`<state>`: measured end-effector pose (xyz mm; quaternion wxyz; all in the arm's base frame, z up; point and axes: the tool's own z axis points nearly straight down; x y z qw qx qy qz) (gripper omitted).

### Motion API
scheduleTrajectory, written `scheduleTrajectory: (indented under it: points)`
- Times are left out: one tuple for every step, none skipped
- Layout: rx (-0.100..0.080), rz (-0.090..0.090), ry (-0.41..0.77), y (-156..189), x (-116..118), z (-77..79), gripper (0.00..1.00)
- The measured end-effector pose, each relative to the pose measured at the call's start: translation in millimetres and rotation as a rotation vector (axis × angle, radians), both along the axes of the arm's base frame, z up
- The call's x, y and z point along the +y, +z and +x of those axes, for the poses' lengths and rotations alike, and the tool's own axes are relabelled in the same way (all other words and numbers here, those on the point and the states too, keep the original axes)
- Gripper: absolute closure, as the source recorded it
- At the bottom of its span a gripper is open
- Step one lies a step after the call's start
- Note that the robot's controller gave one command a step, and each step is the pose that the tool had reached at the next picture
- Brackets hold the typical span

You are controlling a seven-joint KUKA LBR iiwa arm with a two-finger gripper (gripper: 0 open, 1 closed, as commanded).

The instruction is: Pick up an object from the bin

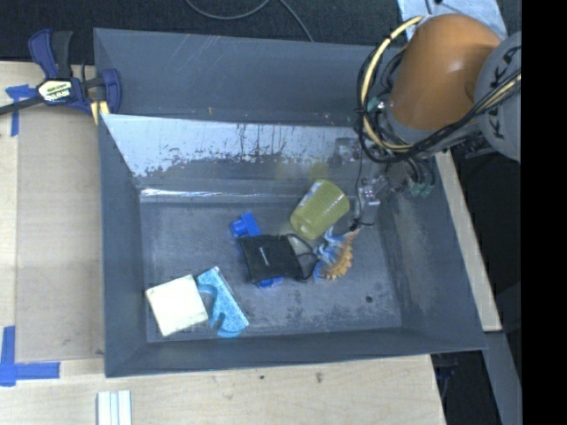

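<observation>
Looking into the bin point(266, 78), you see the end effector point(367, 200) just beside the yellow-green cup point(319, 209). You cannot tell if it is open or holds anything.

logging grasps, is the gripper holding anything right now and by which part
Cannot be told. The gripper is beside the right edge of the translucent yellow-green plastic cup lying on its side, but no grip on it is visible.
</observation>
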<state>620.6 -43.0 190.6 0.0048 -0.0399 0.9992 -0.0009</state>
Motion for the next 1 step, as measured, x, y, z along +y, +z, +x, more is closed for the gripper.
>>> scheduleTrajectory:
  points:
    - [0.007, 0.001, 0.073, -30.3, 4.4, -5.7, 0.0]
